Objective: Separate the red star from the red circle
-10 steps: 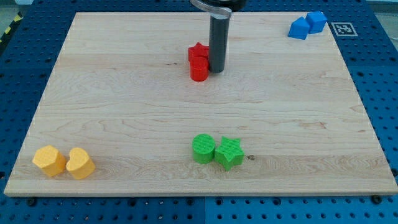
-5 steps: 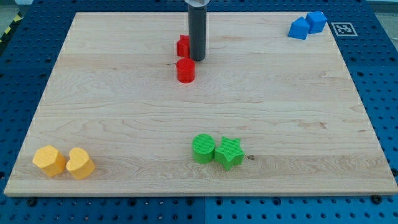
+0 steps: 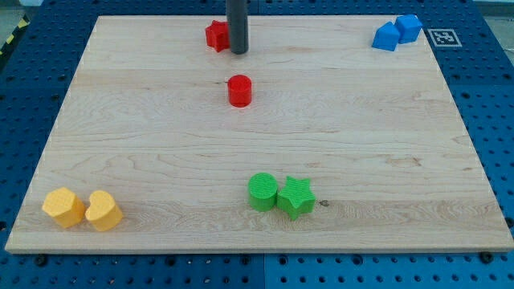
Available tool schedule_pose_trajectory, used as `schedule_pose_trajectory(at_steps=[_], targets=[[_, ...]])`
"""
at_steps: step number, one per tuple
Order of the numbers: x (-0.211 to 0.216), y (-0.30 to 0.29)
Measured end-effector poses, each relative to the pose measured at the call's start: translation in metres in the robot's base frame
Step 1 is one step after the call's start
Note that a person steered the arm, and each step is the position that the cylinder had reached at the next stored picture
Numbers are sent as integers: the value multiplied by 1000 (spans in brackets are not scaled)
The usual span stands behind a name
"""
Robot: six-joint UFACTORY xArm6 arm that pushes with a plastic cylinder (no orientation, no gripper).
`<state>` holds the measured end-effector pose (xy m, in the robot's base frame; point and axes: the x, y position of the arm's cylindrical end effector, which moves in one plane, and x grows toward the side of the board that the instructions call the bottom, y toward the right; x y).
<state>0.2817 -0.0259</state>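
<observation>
Where the table (image 3: 161, 160) comes closest to the view's bottom, two yellow blocks sit touching at the left corner: a yellow hexagon and, just to its right, a yellow heart (image 3: 104, 210). Near the bottom middle, a green circle (image 3: 263, 192) and a green star (image 3: 295, 197) touch side by side, the star on the right. Farther up, slightly left of centre, the red circle (image 3: 239, 91) stands alone, well apart from everything else. Near the view's top edge the red star (image 3: 217, 35) lies clearly separated from the red circle, up and a little to the left of it. My tip (image 3: 238, 51) rests right against the star's right side, the dark rod rising out of the view's top. There are no jaws on this arm, so none show. At the top right corner, two blue blocks (image 3: 397, 32) touch each other, their shapes hard to make out.
</observation>
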Motion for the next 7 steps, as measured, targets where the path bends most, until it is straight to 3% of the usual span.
schedule_pose_trajectory(at_steps=[4,7], targets=[[-17,-38],[-45,-5]])
